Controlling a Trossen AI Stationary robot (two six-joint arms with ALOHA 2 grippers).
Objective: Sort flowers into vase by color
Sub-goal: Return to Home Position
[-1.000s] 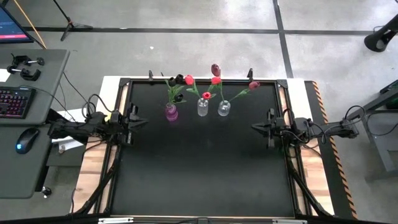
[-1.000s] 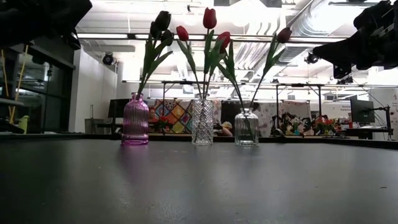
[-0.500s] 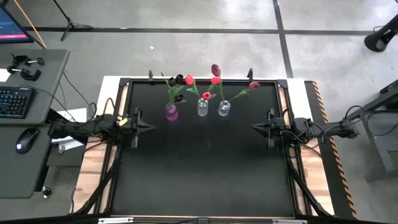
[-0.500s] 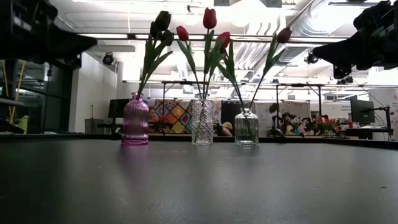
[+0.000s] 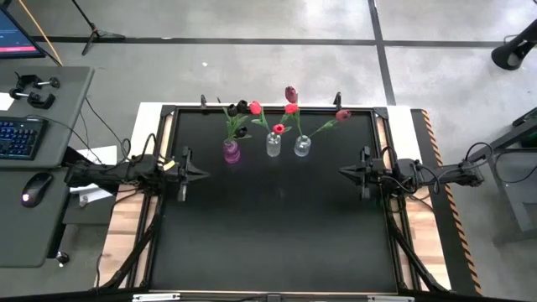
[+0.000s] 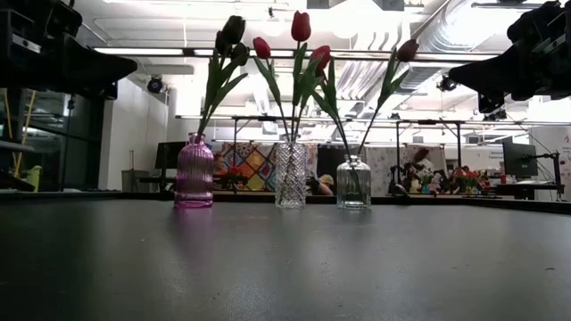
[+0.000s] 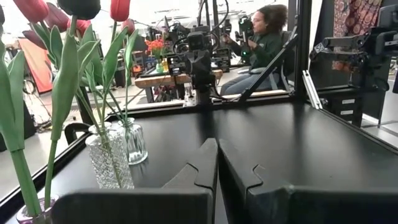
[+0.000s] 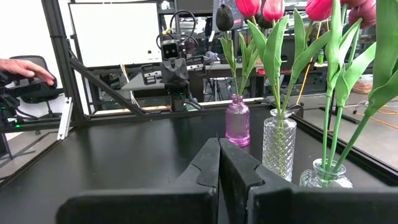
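- Since a second ago, your left arm has swung round and levelled out at the left edge of the bench [image 5: 268, 243]. Your right arm has not shifted.
- Your left gripper [image 5: 198, 172] hovers over the left side of the bench and points inward toward the other arm. Its jaws are clenched together on nothing.
- Your right gripper [image 5: 341, 172] mirrors it over the right side, with its jaws likewise pressed together and empty.
- The flowers [image 6: 301, 25] all stand on their long green stems in three vases, which form a row near the far edge.
- Black heads are in the pink vase [image 5: 231, 152] and red heads are in the middle vase [image 5: 273, 145]. A pinkish head leans out to the right from the right vase [image 5: 302, 147].
- Both grippers sit well apart from the vases, on the near side of the row. The wide dark bench surface lies between them and runs on to the near edge.
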